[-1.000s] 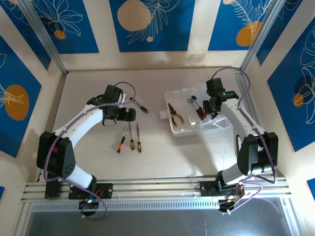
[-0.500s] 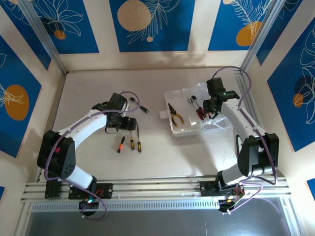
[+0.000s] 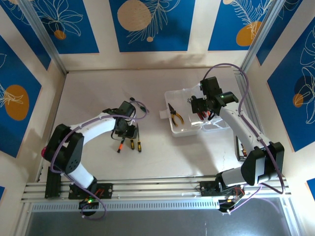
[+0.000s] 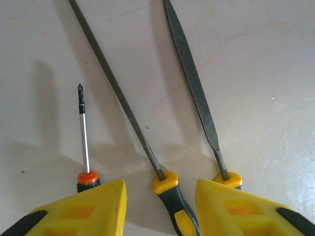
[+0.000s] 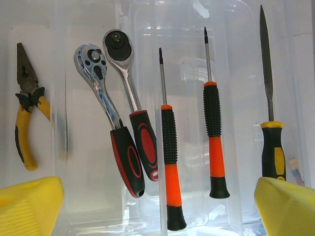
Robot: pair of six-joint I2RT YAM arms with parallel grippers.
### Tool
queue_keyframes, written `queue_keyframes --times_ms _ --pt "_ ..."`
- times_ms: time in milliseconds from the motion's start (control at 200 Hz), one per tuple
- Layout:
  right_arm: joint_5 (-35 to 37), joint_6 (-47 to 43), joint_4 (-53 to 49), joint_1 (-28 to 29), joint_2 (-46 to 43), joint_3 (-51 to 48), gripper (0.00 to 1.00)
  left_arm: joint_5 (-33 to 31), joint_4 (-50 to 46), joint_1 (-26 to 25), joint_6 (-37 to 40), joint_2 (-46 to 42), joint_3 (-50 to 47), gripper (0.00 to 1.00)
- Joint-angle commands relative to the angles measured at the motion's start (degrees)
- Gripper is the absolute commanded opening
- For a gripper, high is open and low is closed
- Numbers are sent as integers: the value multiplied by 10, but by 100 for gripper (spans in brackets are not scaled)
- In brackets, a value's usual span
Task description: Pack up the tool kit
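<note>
Orange screwdriver point(image 4: 84, 142) tip away from left gripper point(image 4: 160, 206), files point(image 4: 189, 83) alongside, roughly parallel

The left gripper point(image 4: 160, 194) straddles a round file point(image 4: 123, 103), with a screwdriver point(image 4: 84, 142) hard by one finger and a flat file point(image 4: 194, 83) by the other; bare table point(image 4: 266, 73) lies ahead. Below the wide-spread right gripper point(image 5: 157, 196), ratchets point(image 5: 98, 98), screwdrivers point(image 5: 170, 162) and pliers point(image 5: 24, 123) crowd the case point(image 5: 98, 206) floor.

Three screwdrivers point(image 5: 169, 162), three files point(image 4: 189, 73), three ratchet wrenches point(image 5: 127, 162), one pair of pliers point(image 5: 28, 96), one clear case point(image 3: 186, 127)
</note>
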Motion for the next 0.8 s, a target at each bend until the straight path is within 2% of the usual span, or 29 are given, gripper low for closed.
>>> queue_keyframes --times_ms 0,515,795 --pt "-13 -2 1 5 2 7 99 17 7 -11 -6 17 -2 38" --pt "-21 -4 7 5 13 3 99 -14 2 -23 -6 75 -4 38" --pt "-22 -6 8 5 13 1 99 -9 12 -32 -9 87 3 21"
